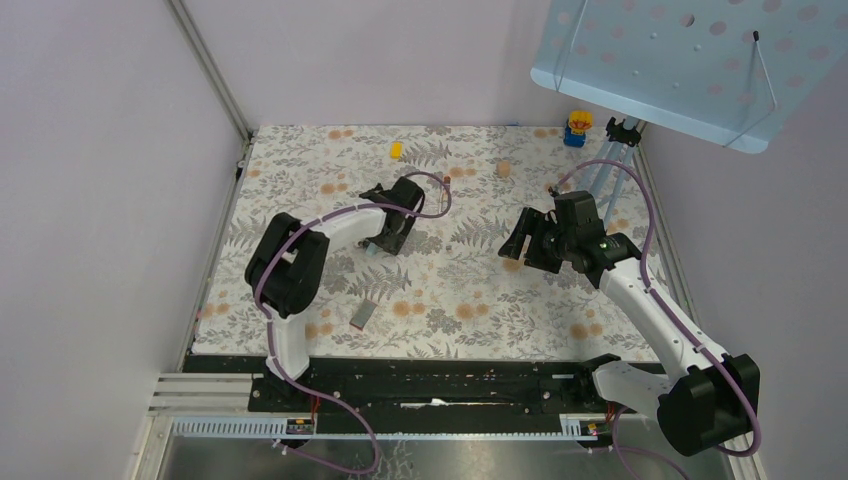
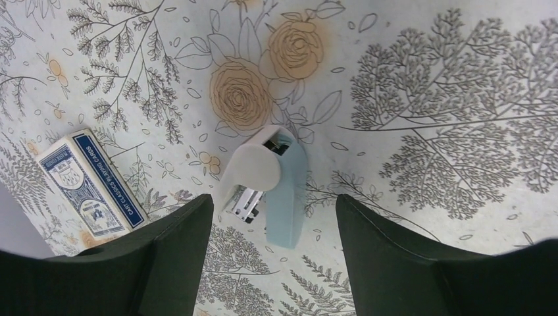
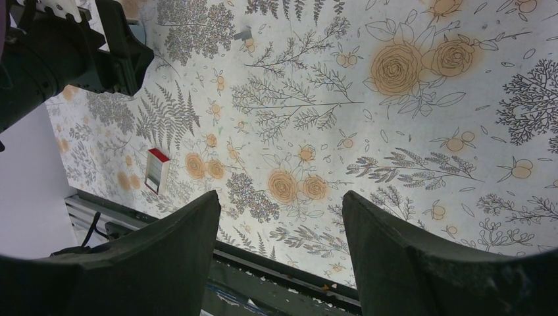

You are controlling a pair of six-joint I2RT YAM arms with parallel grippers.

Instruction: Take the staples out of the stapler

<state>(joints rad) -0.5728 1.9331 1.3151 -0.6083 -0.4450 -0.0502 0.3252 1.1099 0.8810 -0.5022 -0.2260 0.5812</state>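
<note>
1. A small pale-blue plastic stapler with a rounded white top [image 2: 289, 197] lies on the flower-printed table [image 1: 450, 290], left of its centre and well apart from every edge. The white top appears swung aside, and a silver metal strip of staples [image 2: 247, 203] shows beneath it.
2. The left gripper [image 2: 273, 214] hovers over the stapler, jaws spread wide either side, touching nothing.
3. The right gripper [image 3: 279, 217] hangs over bare cloth right of centre, jaws parted and empty.
4. A blue playing-card box [image 2: 89, 187] lies near the stapler, toward the table's left edge.
5. The stapler is probably light, stiff and smooth, so likely to skid or hinge. Best pinned by the blue base's long sides. The thin strip may snap, so pinch it gently across its sides.
</note>
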